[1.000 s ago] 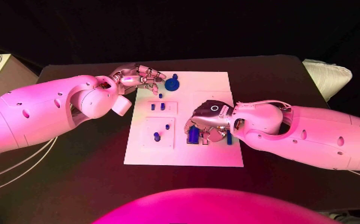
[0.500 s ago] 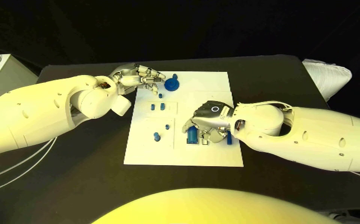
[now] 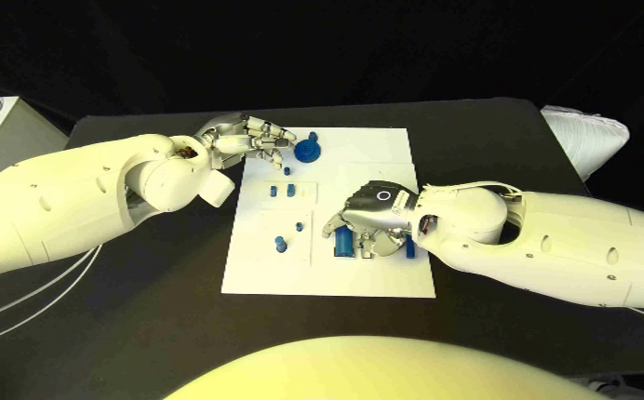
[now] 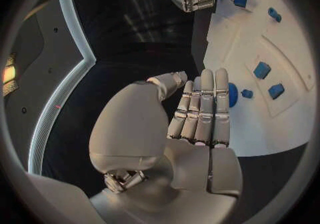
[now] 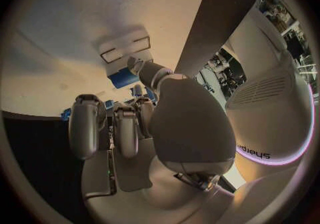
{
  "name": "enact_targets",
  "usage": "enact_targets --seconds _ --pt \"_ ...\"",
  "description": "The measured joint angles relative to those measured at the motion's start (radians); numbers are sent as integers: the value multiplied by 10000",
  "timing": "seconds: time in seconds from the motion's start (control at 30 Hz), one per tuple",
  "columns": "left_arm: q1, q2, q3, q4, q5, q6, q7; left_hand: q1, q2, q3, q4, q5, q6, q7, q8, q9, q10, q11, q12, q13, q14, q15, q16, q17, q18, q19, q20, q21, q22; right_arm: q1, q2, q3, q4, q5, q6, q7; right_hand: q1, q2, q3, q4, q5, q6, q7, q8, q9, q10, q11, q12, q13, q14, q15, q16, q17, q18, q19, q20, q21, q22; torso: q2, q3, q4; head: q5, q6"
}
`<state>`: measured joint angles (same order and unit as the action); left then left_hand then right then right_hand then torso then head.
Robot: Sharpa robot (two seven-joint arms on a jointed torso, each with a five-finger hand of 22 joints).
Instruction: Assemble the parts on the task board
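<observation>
- Head view: the task board (image 3: 382,153) is lying in the middle of the black table (image 3: 134,307). The right hand (image 3: 372,223) is working over the board's near right part, its fingers curling down around a long blue part (image 3: 346,241); whether it is clamping that part or only touching it cannot be told here. The left hand (image 3: 251,139) is hovering at the board's far left corner, fingers drawn together, just beside a round blue part (image 3: 310,150). Small blue pegs (image 3: 281,191) are standing in the recessed plates between the 2 hands.
- Left wrist view: the left hand (image 4: 200,112) is showing its fingers lying straight and side by side, holding nothing, above the board's edge (image 4: 213,144).
- Right wrist view: the right hand (image 5: 127,122) is curling its fingers over a blue part (image 5: 123,78) beside a rectangular slot (image 5: 125,48); a firm hold cannot be confirmed.
- Judgement: seating a part on the right side appears to be the step in hand; the next move is calling for alignment with its recess. Open room is lying on the bare table near the robot; the 2 hands are standing well apart.
</observation>
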<state>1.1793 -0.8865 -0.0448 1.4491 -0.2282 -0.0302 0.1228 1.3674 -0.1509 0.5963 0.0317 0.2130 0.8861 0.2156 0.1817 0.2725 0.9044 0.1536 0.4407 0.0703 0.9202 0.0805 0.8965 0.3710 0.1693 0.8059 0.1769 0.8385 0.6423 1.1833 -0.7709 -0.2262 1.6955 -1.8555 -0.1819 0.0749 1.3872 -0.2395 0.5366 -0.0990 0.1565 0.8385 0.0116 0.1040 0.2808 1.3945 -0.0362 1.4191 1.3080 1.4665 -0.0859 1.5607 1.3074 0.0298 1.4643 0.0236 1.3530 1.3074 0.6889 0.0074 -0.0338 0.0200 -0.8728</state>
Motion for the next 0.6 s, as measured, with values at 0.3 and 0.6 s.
enact_targets --seconds 0.3,0.6 --pt "0 -8 0 0 0 0 -3 0 0 0 0 0 0 0 0 0 0 0 0 0 0 0 0 0 0 0 0 0 -1 13 -399 4 298 60 -286 -28 105 106 -140 79 0 100 163 0 0 193 -29 131 -1 -37 -36 63 0 1 0 0 341 -1 -3 1 1 -1 4" --pt "2 -10 0 0 0 0 -5 0 0 0 0 0 0 0 0 -1 0 0 0 0 0 0 0 0 0 0 0 0 12 56 -855 25 574 1288 -1200 21 -706 -63 -1364 939 237 391 1009 514 100 689 589 466 -2 -6 446 67 -1 1 19 277 1048 6 -6 3 -3 12 33"
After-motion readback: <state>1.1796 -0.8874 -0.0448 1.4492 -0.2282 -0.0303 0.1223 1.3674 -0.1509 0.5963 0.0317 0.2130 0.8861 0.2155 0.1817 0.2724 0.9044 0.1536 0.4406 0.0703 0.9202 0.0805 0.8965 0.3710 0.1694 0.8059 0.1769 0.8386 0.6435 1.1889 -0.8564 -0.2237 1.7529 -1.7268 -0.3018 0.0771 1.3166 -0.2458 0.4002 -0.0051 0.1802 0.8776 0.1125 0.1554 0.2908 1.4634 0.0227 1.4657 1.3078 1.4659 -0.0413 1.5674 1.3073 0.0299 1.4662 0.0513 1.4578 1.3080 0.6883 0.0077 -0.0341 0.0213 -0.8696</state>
